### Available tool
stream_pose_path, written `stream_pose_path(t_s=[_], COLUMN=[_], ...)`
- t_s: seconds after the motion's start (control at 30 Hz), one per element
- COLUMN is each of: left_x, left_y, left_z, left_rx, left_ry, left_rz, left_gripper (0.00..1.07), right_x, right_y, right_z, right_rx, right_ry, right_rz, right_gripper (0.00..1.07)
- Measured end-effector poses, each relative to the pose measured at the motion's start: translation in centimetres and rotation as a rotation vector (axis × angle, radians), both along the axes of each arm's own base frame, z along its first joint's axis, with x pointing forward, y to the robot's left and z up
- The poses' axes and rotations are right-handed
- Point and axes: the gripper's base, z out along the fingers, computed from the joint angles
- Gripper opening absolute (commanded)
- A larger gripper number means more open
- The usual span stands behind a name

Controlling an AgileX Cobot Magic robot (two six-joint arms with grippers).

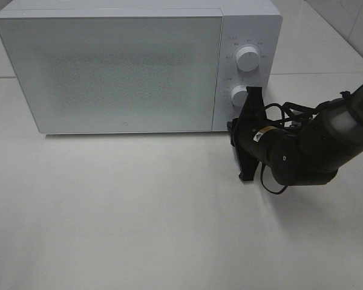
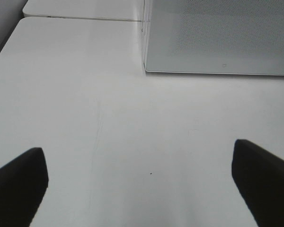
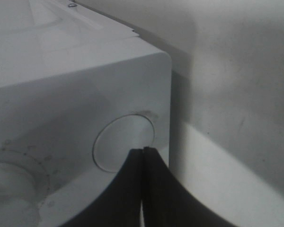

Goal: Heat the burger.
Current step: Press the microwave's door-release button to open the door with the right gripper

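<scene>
Right gripper [image 1: 251,92] pinched shut at the flat button below the microwave's lower knob

Right gripper fingers are pressed together with nothing between them, their tips at the rim of the flat round button below the lower knob [image 1: 238,95] on the microwave [image 1: 254,24]. The wrist view shows the closed tips [image 3: 143,150] overlapping that button's [image 3: 118,142] edge, close to the microwave's corner. Whether they actually touch it cannot be told. The upper knob [image 1: 248,59] stands higher up, free of the arm.

The left gripper [image 2: 137,147] is spread wide and empty. It hangs over the bare white table [image 2: 85,118], in front of the microwave's [image 2: 217,38] door-side front corner.

The microwave's door [image 1: 121,72] is closed flush with the control panel. Its frosted, speckled pane gives no view of the chamber, so what the microwave holds cannot be told.

The burger shows in none of the three views. Whether it sits behind that door cannot be told. The table [image 1: 139,211] in front of the microwave is plain white.
</scene>
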Motion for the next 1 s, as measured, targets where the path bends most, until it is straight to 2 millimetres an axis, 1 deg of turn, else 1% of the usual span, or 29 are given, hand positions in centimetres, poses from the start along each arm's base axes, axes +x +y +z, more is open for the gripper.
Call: stream_pose_path(t_s=[0.1, 0.27, 0.5, 1.0], left_x=[0.00, 0.00, 0.00, 0.00], left_y=[0.00, 0.00, 0.00, 0.00], left_z=[0.00, 0.00, 0.00, 0.00], left_rx=[0.000, 0.000, 0.000, 0.000], left_ry=[0.000, 0.000, 0.000, 0.000], left_rz=[0.000, 0.000, 0.000, 0.000], left_gripper=[0.98, 0.98, 0.98, 0.98], right_x=[0.46, 0.52, 0.86, 0.94], right_y=[0.18, 0.11, -0.75, -0.79], right_z=[-0.18, -0.29, -0.25, -0.10], right_rx=[0.010, 0.012, 0.003, -0.024], right_ry=[-0.004, -0.005, -0.016, -0.047], right_rz=[-0.009, -0.020, -0.055, -0.048], right_gripper=[0.00, 0.00, 0.00, 0.00])
